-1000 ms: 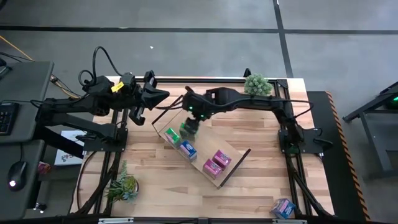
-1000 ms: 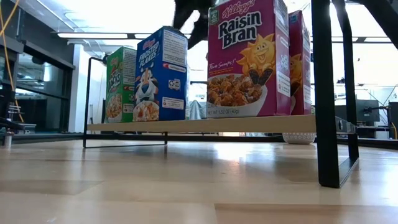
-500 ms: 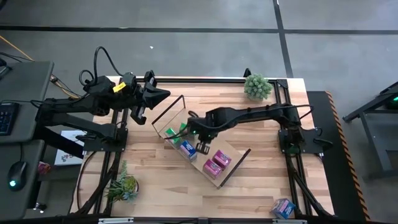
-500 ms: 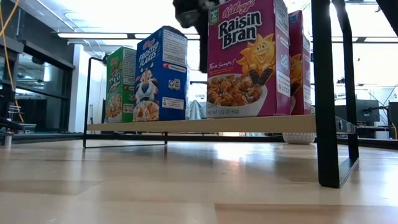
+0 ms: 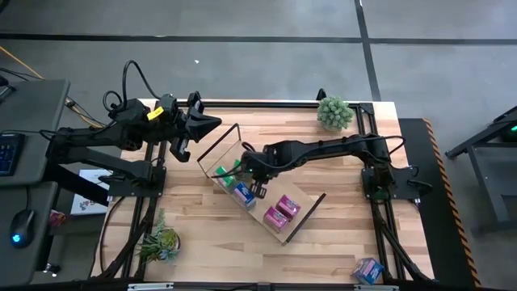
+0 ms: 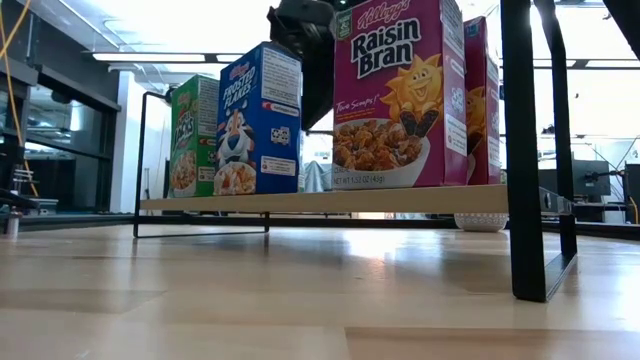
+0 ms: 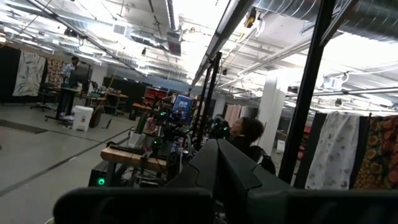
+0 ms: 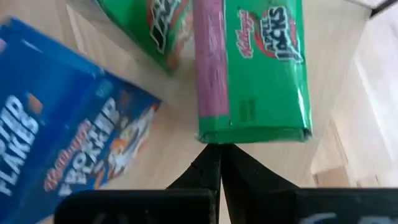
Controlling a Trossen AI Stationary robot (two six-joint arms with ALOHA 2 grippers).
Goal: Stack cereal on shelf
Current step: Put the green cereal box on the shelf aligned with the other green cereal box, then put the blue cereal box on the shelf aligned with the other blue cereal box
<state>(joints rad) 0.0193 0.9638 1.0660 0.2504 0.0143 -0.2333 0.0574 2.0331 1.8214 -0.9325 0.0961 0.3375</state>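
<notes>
We find the shelf (image 5: 266, 202) lying diagonally across the middle of the table (image 5: 339, 242), and we take it as our landmark. On its board we count a green cereal box (image 6: 193, 135) at the end nearest the left arm, a blue box (image 6: 258, 118) next to it, then two magenta boxes (image 5: 281, 212) toward the opposite end. A second green box (image 8: 255, 68) stands upright on the board beside the blue one, seen directly in front of the right wrist camera. One more blue box (image 5: 367, 269) sits well apart from the shelf, at the table's near right corner.

The right gripper (image 5: 252, 179) hangs over the shelf's green and blue end. In the right wrist view its two dark fingers (image 8: 211, 171) meet at a point with no gap and nothing between them, so we record the jaws as closed and empty. In our judgement the second green box has been set down and needs aligning beside its neighbours.

The left gripper (image 5: 203, 123) waits off the far end of the shelf, raised and facing the room; its jaws are closed.

Obstructions: the black wire end frame (image 5: 216, 145) rises close beside the right gripper, and the upright boxes crowd the working space. A potted plant (image 5: 334, 111) stands beyond the shelf, another (image 5: 160, 240) near the table's left edge, both clear of the work.
</notes>
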